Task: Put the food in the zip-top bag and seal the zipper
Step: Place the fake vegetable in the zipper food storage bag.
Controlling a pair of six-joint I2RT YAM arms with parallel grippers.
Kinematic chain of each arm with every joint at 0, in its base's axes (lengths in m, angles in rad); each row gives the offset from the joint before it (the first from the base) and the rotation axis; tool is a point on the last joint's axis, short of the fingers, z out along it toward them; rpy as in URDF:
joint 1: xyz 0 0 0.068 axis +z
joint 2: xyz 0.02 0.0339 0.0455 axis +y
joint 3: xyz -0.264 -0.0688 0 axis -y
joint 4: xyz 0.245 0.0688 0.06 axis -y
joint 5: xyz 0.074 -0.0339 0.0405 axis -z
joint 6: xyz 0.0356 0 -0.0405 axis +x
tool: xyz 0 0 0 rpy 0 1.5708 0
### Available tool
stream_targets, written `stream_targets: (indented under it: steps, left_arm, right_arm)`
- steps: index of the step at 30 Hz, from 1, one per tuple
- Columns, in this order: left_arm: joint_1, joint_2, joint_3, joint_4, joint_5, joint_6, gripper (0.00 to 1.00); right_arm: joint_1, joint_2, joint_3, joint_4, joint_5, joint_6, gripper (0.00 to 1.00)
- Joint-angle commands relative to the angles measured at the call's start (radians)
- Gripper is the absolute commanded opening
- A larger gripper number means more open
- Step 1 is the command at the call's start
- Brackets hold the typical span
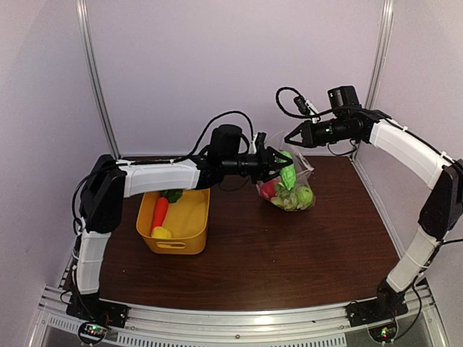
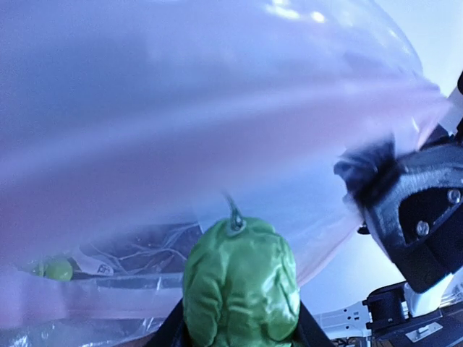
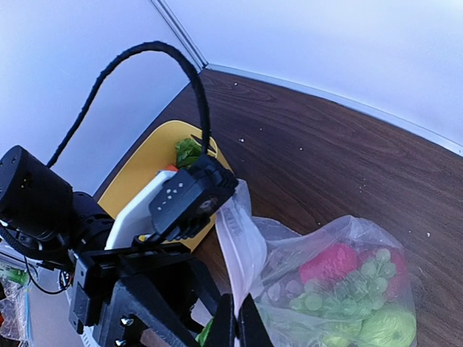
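- A green, ridged plastic toy vegetable point(image 2: 239, 285) is pinched in the left jaws, with its long axis hanging down from them.
- The clear crinkly zip-top bag point(image 3: 347, 235), part-filled with red and green toy fruit point(image 1: 289, 194), hangs just ahead of and below those jaws.
- Its mouth edge is pinched in the pressed-together right jaws and held above the tabletop point(image 1: 289, 253).
- The left arm is judged nearer for the drop.

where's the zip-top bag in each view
top external: zip-top bag right of centre on the table, food inside.
left wrist: zip-top bag film fills the upper picture, behind the held green toy.
right wrist: zip-top bag lower right.
shared landmark: right gripper pinching the bag's edge.
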Motion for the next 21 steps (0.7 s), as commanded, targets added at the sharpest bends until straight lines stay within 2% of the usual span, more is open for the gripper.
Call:
stream_targets:
  steps: [1,6,12,14,16,21]
  left_arm:
    - [0.013,0.057,0.026,0.133,0.009,-0.189,0.05]
    - [0.028,0.066,-0.036,0.245,-0.070,-0.360,0.05]
    - [0.029,0.038,-0.063,0.209,-0.185,-0.409,0.09]
    - [0.029,0.012,-0.091,0.178,-0.241,-0.394,0.16]
    - [0.029,0.000,-0.083,0.119,-0.273,-0.341,0.26]
    - [0.023,-0.008,0.025,-0.033,-0.305,-0.166,0.47]
  right_arm:
    - [0.017,-0.047,-0.014,0.035,-0.088,-0.015,0.00]
    - [0.048,-0.089,-0.044,0.013,-0.085,-0.062,0.00]
    - [0.085,-0.116,-0.078,0.005,-0.078,-0.094,0.00]
    - [0.092,-0.120,-0.080,0.006,-0.088,-0.095,0.00]
    - [0.095,-0.124,-0.081,0.015,-0.111,-0.077,0.00]
    - [0.095,-0.119,-0.067,0.033,-0.119,-0.045,0.00]
